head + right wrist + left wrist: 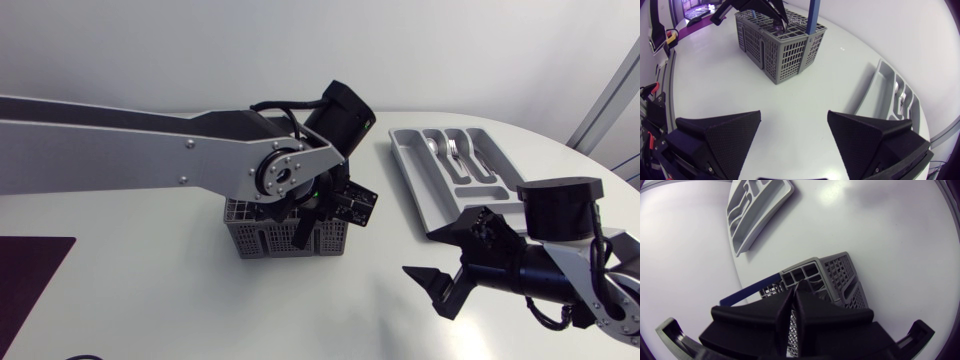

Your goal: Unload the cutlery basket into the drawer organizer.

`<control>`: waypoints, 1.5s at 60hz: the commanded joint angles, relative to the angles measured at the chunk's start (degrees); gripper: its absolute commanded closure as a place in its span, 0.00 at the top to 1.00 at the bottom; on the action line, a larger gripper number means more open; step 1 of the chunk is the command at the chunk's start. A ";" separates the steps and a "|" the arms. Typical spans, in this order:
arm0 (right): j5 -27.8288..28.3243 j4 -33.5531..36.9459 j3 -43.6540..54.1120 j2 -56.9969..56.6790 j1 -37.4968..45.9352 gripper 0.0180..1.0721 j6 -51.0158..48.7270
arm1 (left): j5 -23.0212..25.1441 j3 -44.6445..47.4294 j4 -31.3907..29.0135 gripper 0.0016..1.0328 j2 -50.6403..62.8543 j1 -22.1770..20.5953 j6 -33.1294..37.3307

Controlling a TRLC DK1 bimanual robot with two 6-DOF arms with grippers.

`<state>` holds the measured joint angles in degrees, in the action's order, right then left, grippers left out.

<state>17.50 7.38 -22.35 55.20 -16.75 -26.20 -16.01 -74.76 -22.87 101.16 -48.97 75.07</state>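
From overhead, the left arm [150, 150] stretches in across the bench [150, 300], its wrist directly above the grey cutlery basket [285, 238]. The left jaws point down into the basket's top. The drawer organizer [455, 175] lies well apart from the basket, toward the right arm's side, with a few pieces of cutlery [450, 150] in its slots. The right arm [560, 270] sits low near the organizer's closer end. The right jaws are spread wide over bare bench, holding nothing.

In the left wrist view, the left jaws are drawn together, and their fingertips [796, 291] meet just over one of the basket's [840, 275] compartments. Whether anything thin is pinched between them cannot be told. The basket's blue handle [750, 294] runs just beside the jaws. The organizer [757, 210] lies farther ahead, beyond the basket.

In the right wrist view, the right jaws stand wide apart, one finger [720, 135] on each side of an open stretch of bench. The basket [785, 55] stands well ahead of them with its blue handle [813, 15] upright, and the left jaws dip into it from above. The organizer [890, 95] lies off to one side of the right jaws, touching neither finger.
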 commanded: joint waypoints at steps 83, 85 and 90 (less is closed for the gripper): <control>-6.25 0.88 2.49 -7.39 -4.87 0.91 2.55 | -2.27 4.54 1.96 0.09 -18.11 -1.22 -0.01; -6.42 0.71 2.57 -8.27 -4.87 0.91 2.90 | -2.27 3.92 2.04 0.09 -18.37 -1.22 -1.59; -7.83 0.01 3.19 -12.22 -5.04 0.91 3.52 | -2.27 2.43 1.69 0.09 -18.64 -1.48 -6.07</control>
<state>10.74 7.75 -21.26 46.28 -21.34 -24.40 -17.69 -71.18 -21.12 83.61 -50.02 72.60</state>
